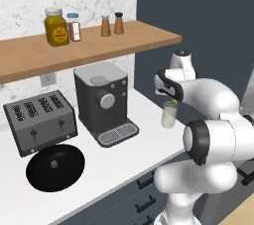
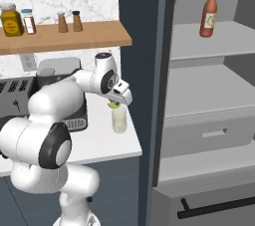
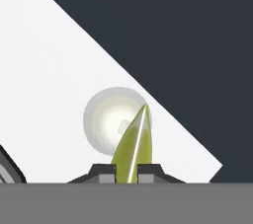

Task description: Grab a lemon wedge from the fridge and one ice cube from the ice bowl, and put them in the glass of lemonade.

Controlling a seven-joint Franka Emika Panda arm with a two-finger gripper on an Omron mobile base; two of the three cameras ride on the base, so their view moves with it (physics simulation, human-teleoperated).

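While the white arm hangs over the right end of the white worktop (image 1: 124, 162), you have its gripper (image 3: 126, 169) closed on the small yellow-green lemon wedge (image 3: 132, 144), which the jaws pinch between them with its pointed end sticking out. In the hand view that wedge sits directly above the mouth of the small clear tumbler of pale yellow lemonade (image 3: 111, 119), and in the side views the gripper (image 2: 115, 104) hovers just over the glass (image 2: 119, 119), the wedge not yet in the liquid.

Judging by this, you have the fetch from the tall dark grey fridge (image 2: 209, 120) done, and what remains of the first half is to release the wedge into the glass. A small pale square shows inside the glass in the hand view; you cannot tell whether it is an ice cube. If it is not, the ice cube is left to do, and the ice bowl can be made out here.

The glass (image 1: 169, 115) stands near the worktop's right edge, beside the dark cabinet side. To its left you have a dark grey coffee machine (image 1: 104, 101), then a grey four-slot toaster (image 1: 39, 122), with the round black ice bowl standing nearer you. A wooden wall shelf (image 1: 89, 48) above carries an amber lidded jar (image 1: 56, 27) and small shakers. The fridge stands open on the right, a red bottle (image 2: 209, 16) on its upper pale shelf.
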